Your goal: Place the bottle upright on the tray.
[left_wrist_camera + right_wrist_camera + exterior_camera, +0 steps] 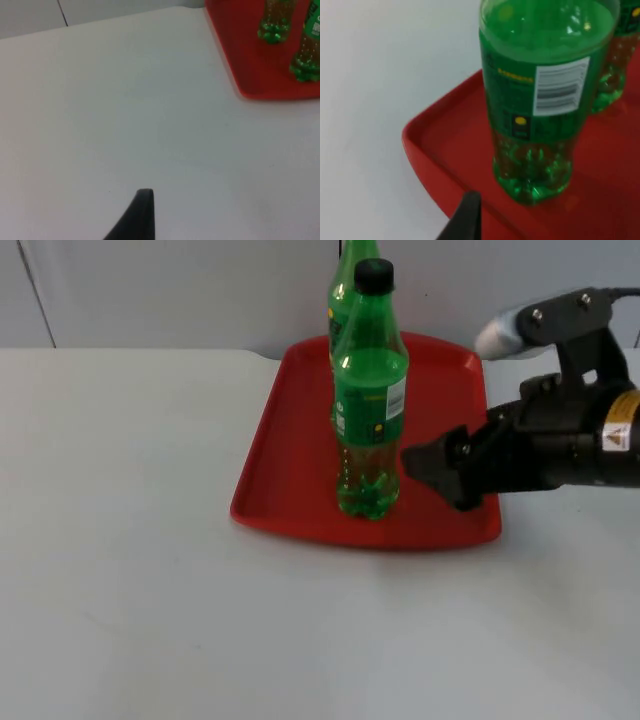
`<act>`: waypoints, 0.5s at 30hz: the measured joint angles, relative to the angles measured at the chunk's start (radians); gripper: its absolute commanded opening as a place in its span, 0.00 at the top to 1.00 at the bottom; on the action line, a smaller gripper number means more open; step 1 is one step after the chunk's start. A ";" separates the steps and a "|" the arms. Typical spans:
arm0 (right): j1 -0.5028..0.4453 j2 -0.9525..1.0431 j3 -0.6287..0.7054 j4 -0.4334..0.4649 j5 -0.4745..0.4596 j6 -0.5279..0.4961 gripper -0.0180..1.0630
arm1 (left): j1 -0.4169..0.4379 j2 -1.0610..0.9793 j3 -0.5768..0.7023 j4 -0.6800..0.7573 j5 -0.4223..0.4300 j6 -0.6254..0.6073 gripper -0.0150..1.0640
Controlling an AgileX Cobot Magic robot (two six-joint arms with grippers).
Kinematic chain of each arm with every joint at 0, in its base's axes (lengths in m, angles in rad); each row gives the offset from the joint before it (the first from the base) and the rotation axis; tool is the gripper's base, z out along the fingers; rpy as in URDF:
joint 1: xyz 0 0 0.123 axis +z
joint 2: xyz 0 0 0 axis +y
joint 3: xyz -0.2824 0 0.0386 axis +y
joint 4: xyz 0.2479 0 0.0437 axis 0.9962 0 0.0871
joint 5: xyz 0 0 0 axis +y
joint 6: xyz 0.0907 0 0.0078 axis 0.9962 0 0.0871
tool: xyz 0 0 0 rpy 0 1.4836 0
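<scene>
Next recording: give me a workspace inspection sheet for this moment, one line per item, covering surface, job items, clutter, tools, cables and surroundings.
Surface: white table top, bare apart from the tray.
Job's things: red tray on the table; front green bottle with black cap stands upright on it near the front edge; second green bottle stands upright behind it.
Clutter: nothing seen.
Tools: right tool is over the tray's right side, close beside the front bottle, not holding it; left tool's fingertip is over bare table, away from the tray, waiting.
Cables: nothing seen loose on the table.
Surroundings: grey partition wall behind the table.
</scene>
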 measured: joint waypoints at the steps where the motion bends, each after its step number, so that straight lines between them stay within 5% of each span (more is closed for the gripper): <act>1: 0.000 -0.023 0.000 0.000 0.036 0.005 0.18 | 0.000 0.000 0.000 0.000 0.000 0.000 0.01; 15: 0.000 -0.217 0.000 -0.008 0.527 0.170 0.18 | 0.000 0.000 0.000 0.000 0.000 0.000 0.01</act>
